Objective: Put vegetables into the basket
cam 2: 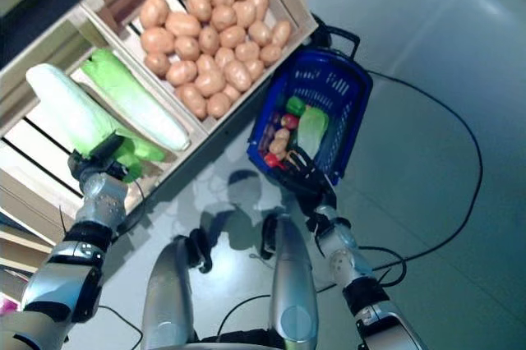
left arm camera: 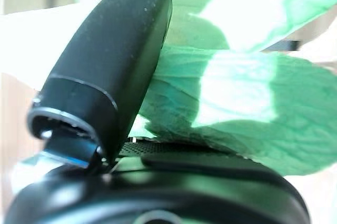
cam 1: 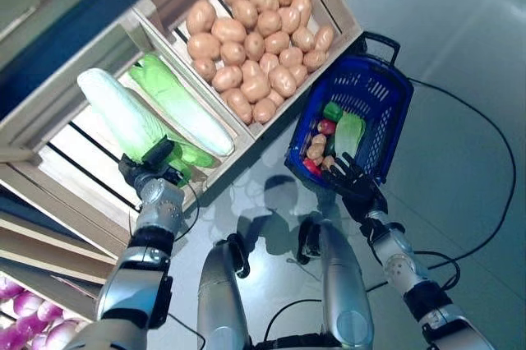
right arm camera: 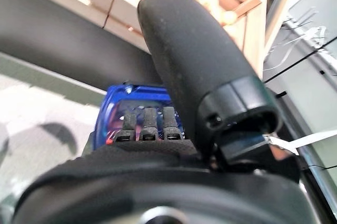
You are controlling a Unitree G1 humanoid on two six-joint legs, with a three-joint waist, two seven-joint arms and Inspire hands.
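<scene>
Two long Chinese cabbages lie side by side in a wooden crate compartment: one pale, one greener. My left hand is at the leafy near end of the pale one. In the left wrist view its thumb rests against green leaves, which fill much of the view behind it. The blue basket stands on the floor to the right. It holds a small cabbage, a green pepper, red pieces and potatoes. My right hand hovers open at the basket's near rim, holding nothing.
A neighbouring crate compartment is heaped with potatoes. Purple onions show at the lower left on a lower shelf. Grey floor spreads to the right of the basket and beyond it.
</scene>
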